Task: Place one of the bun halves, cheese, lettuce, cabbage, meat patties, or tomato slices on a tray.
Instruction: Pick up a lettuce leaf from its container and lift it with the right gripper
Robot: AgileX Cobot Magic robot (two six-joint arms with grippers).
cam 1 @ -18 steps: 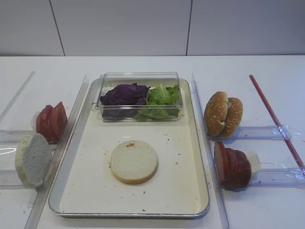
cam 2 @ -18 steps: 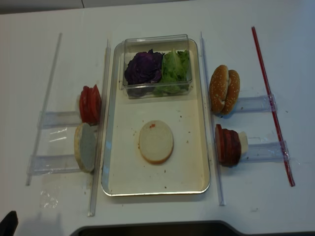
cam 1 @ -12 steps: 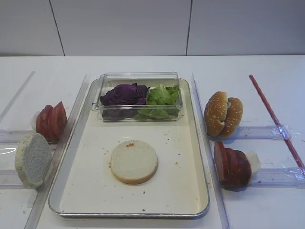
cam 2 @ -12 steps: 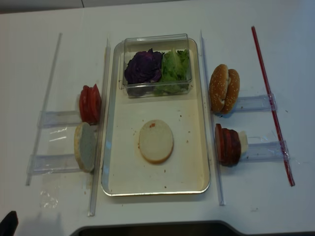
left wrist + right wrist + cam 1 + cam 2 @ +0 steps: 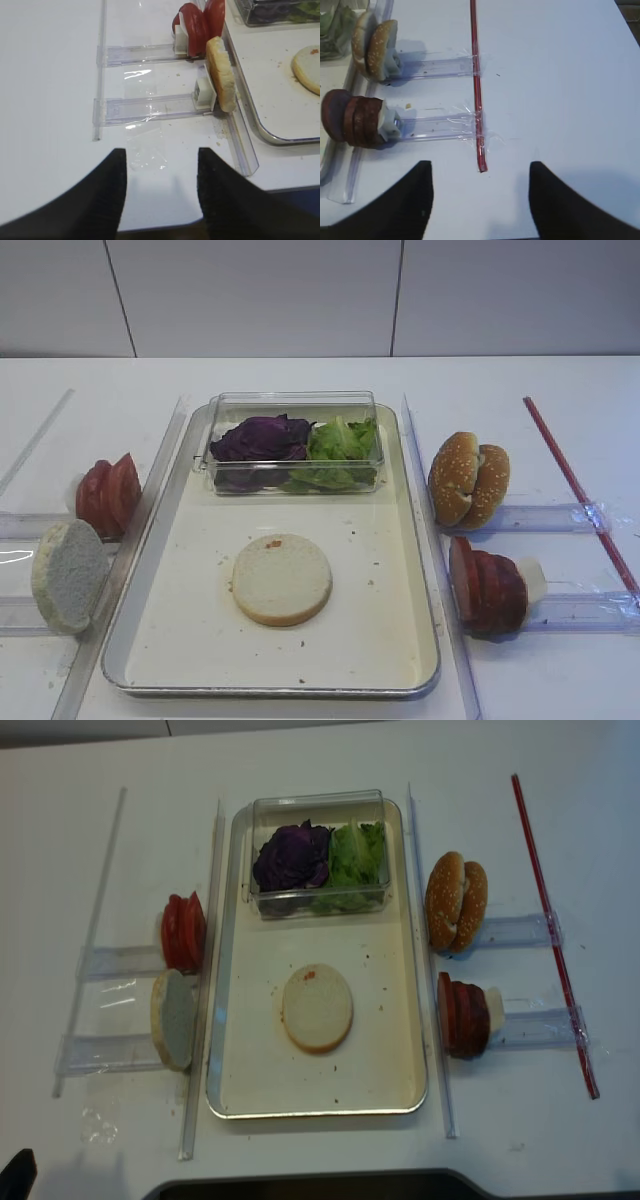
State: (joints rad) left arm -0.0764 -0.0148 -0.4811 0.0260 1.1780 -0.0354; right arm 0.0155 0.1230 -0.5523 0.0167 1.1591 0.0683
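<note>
A pale bun half (image 5: 282, 578) (image 5: 317, 1007) lies cut face up on the cream tray (image 5: 380, 645) (image 5: 385, 1065). At the tray's far end a clear box holds purple cabbage (image 5: 262, 438) and green lettuce (image 5: 340, 445). Left of the tray stand red tomato slices (image 5: 108, 495) (image 5: 200, 25) and a pale bun half (image 5: 68, 573) (image 5: 220, 72) on edge. On the right stand sesame bun halves (image 5: 468, 480) (image 5: 375, 42) and dark red-brown slices (image 5: 487, 585) (image 5: 352, 117). My left gripper (image 5: 161, 150) and right gripper (image 5: 480, 164) are both open, empty, over bare table near the front edge.
Clear plastic rails (image 5: 150, 490) (image 5: 425, 500) run along both long sides of the tray, and short clear holders (image 5: 150, 105) (image 5: 435, 127) carry the standing food. A red strip (image 5: 575, 490) (image 5: 476, 85) lies taped at the far right.
</note>
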